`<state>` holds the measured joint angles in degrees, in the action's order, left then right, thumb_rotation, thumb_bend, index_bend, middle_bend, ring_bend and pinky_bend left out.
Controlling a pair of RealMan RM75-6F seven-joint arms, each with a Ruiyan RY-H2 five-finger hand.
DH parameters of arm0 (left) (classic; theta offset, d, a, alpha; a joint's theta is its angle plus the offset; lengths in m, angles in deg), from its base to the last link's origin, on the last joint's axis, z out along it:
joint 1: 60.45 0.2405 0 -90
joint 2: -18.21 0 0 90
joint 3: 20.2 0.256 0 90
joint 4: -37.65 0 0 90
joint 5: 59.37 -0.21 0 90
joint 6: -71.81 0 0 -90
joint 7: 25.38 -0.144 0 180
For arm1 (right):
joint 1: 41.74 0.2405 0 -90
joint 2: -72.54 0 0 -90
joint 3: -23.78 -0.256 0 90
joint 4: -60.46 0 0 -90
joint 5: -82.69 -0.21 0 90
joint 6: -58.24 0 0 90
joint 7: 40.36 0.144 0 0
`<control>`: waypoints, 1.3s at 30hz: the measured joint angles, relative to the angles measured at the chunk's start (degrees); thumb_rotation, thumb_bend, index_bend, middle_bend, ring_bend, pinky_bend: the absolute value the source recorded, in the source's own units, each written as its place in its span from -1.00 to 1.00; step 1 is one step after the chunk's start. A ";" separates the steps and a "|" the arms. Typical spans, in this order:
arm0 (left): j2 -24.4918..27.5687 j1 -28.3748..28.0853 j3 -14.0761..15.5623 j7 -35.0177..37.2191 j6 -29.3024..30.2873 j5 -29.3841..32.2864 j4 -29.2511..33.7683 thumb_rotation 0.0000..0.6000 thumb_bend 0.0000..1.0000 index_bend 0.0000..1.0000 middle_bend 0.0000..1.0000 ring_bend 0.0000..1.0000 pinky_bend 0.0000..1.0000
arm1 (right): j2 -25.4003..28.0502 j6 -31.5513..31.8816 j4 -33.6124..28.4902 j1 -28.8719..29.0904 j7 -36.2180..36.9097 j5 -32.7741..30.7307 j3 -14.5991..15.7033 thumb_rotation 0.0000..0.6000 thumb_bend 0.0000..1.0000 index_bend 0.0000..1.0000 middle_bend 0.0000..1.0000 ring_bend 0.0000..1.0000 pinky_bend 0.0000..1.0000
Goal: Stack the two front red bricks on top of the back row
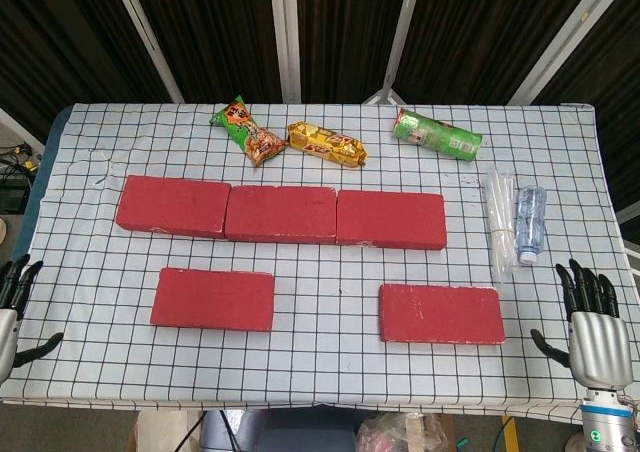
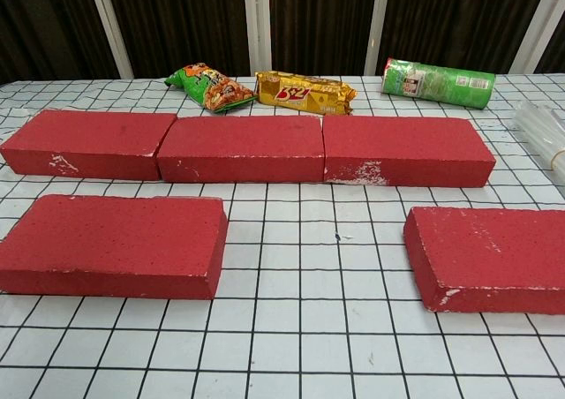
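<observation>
1. Left hand (image 1: 14, 307) hangs off the counter's near left edge, fingers spread, holding nothing.
2. Right hand (image 1: 596, 330) sits at the near right edge, fingers spread forward, also empty.
3. Both show only in the head view.
4. Front left brick (image 1: 213, 299) lies flat on the checkered counter (image 1: 330, 372), well apart from the front right brick (image 1: 441, 313).
5. Behind them the back row (image 1: 281, 213) of three red bricks lies end to end, touching, with nothing on top.
6. Farther back lie a green snack bag (image 1: 248, 131), a gold biscuit pack (image 1: 326, 142) and a green can (image 1: 436, 134) on its side.
7. A water bottle (image 1: 529, 224) and a clear sleeve (image 1: 500, 222) lie just right of the row.
</observation>
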<state>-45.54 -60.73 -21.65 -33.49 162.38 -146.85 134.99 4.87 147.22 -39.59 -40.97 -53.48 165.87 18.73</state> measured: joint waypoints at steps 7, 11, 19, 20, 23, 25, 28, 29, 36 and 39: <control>-0.19 0.14 0.33 -0.93 0.31 -0.95 0.34 1.00 -1.00 -0.85 -1.00 -1.00 -1.00 | 0.18 -1.24 -0.24 0.36 0.18 0.33 0.63 1.00 -0.57 -0.94 -1.00 -1.00 -1.00; -0.23 0.27 0.53 -0.48 0.82 -1.69 0.24 1.00 -1.00 -0.85 -1.00 -1.00 -1.00 | 0.66 -2.20 -0.93 0.53 1.05 0.46 1.12 1.00 -0.61 -0.94 -1.00 -1.00 -1.00; 0.25 0.11 0.21 -0.23 -0.31 -0.08 0.65 1.00 -1.00 -0.85 -1.00 -1.00 -1.00 | 1.52 -5.65 -3.96 1.02 2.73 -0.90 2.11 1.00 -0.73 -0.99 -1.00 -1.00 -1.00; 0.27 0.15 0.14 -0.18 -0.13 -0.06 0.68 1.00 -1.00 -0.85 -1.00 -1.00 -1.00 | 2.35 -7.11 -5.00 1.36 2.77 -1.35 2.36 1.00 -0.73 -1.00 -1.00 -1.00 -1.00; 0.32 0.38 0.13 -0.07 0.33 -0.14 0.62 1.00 -1.00 -0.85 -1.00 -1.00 -1.00 | 5.62 -11.20 -8.48 2.69 2.25 -3.04 2.74 1.00 -0.73 -1.00 -1.00 -1.00 -1.00; 0.44 0.30 0.16 0.07 -0.14 0.06 0.60 1.00 -1.00 -0.85 -1.00 -1.00 -1.00 | 7.60 -13.54 -10.90 3.77 1.10 -5.10 2.67 1.00 -0.73 -1.00 -1.00 -1.00 -1.00; 0.50 -0.03 -0.09 -0.09 -1.12 1.15 0.56 1.00 -1.00 -0.85 -1.00 -1.00 -1.00 | 10.65 -17.32 -14.95 6.05 -2.22 -10.46 2.17 1.00 -0.73 -1.00 -1.00 -1.00 -1.00; 0.46 -0.16 -0.19 -0.32 -1.40 1.48 0.55 1.00 -1.00 -0.85 -1.00 -1.00 -1.00 | 11.79 -18.81 -16.60 7.23 -4.05 -13.09 1.87 1.00 -0.73 -1.00 -1.00 -1.00 -1.00; 0.42 -0.64 -0.45 -0.88 -2.29 2.18 0.75 1.00 -1.00 -0.85 -1.00 -1.00 -1.00 | 15.83 -25.03 -24.35 15.32 -15.00 -28.88 0.17 1.00 -0.73 -1.00 -1.00 -1.00 -1.00; 0.55 -0.64 -0.49 -0.60 -2.31 2.32 0.74 1.00 -1.00 -0.85 -1.00 -1.00 -1.00 | 15.54 -25.71 -25.67 18.66 -18.66 -35.06 -0.41 1.00 -0.73 -1.00 -1.00 -1.00 -1.00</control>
<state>-44.99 -61.37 -22.14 -34.10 160.07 -144.53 135.73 20.42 121.51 -65.27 -22.31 -72.15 130.81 18.32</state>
